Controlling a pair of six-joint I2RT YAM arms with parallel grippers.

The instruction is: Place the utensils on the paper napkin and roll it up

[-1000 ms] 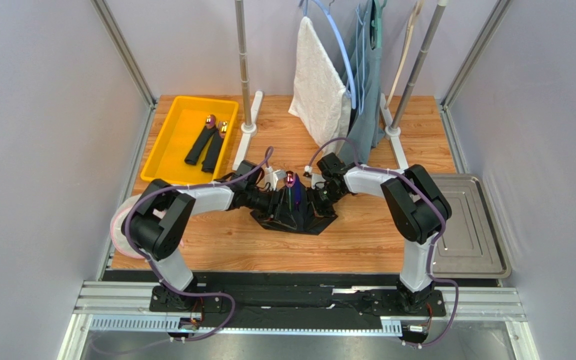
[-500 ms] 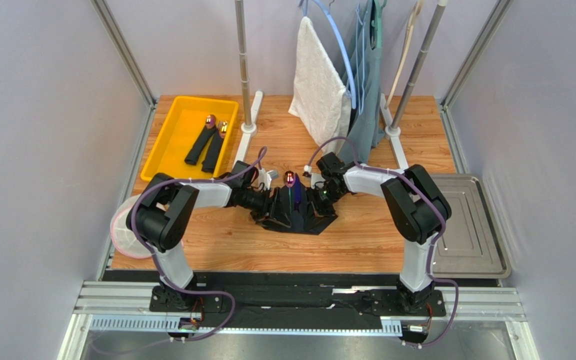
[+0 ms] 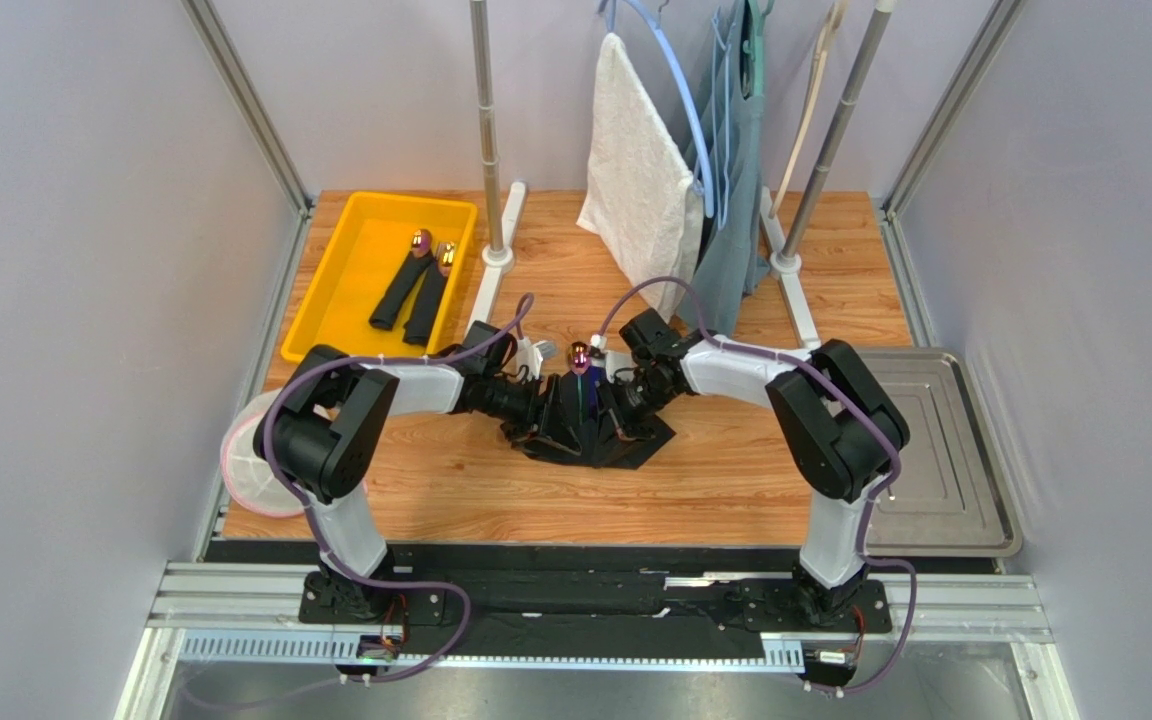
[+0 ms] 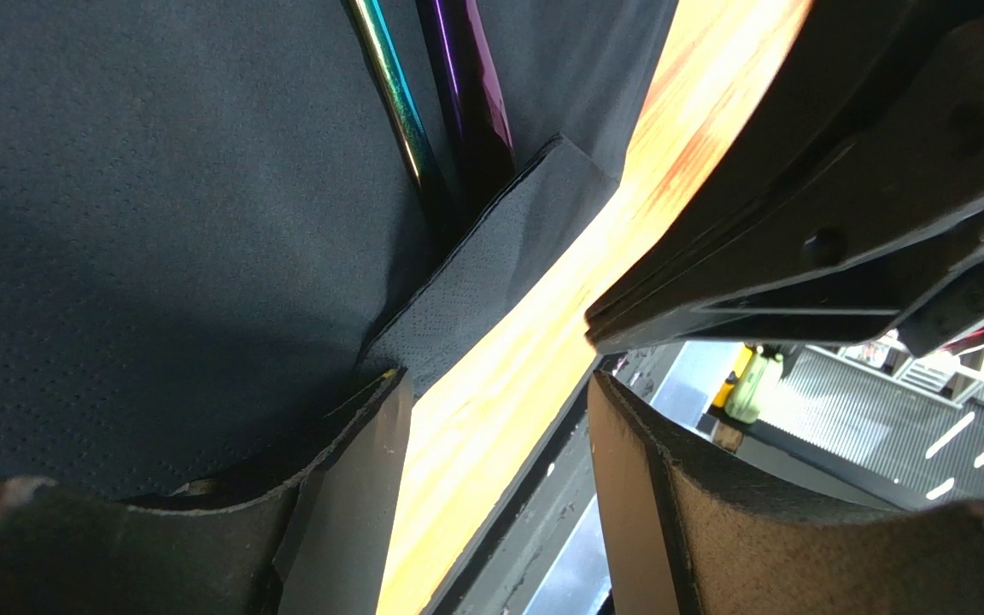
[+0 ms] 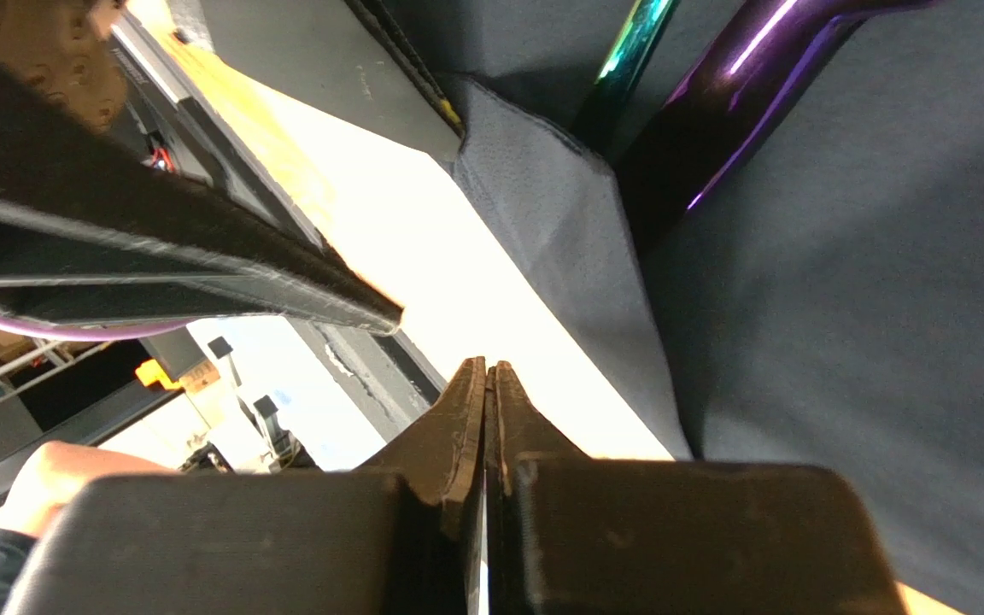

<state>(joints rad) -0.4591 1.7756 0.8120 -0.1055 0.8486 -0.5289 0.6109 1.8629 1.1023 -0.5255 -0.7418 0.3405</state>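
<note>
**Napkin flap and utensil axis between the two end effectors**

Left end effector (image 4: 497, 423) is standing open with nothing between its jaws. Bare wood is showing through the gap, and one jaw is sitting at the edge of the paper napkin (image 3: 608, 447); contact cannot be confirmed. Right end effector (image 5: 486, 385) is standing closed on nothing, its tips hanging over bare wood just beside the napkin.

A folded flap (image 4: 497, 244) of the napkin is lying directly ahead of both end effectors, between them. It is covering the near ends of the utensils (image 3: 581, 363), which are resting on the napkin. Their long axis is running away from the arm bases, with the shiny head at the far end.

Judgement: rolling is calling for travel across that axis. The left end effector, open at the edge, appears better placed to pinch; the right appears placed to press.

The napkin is lying creased at the middle of the bench (image 3: 732, 488). The yellow bin (image 3: 330, 285) and the metal tray (image 3: 935, 450) are sitting well apart on either side.
</note>
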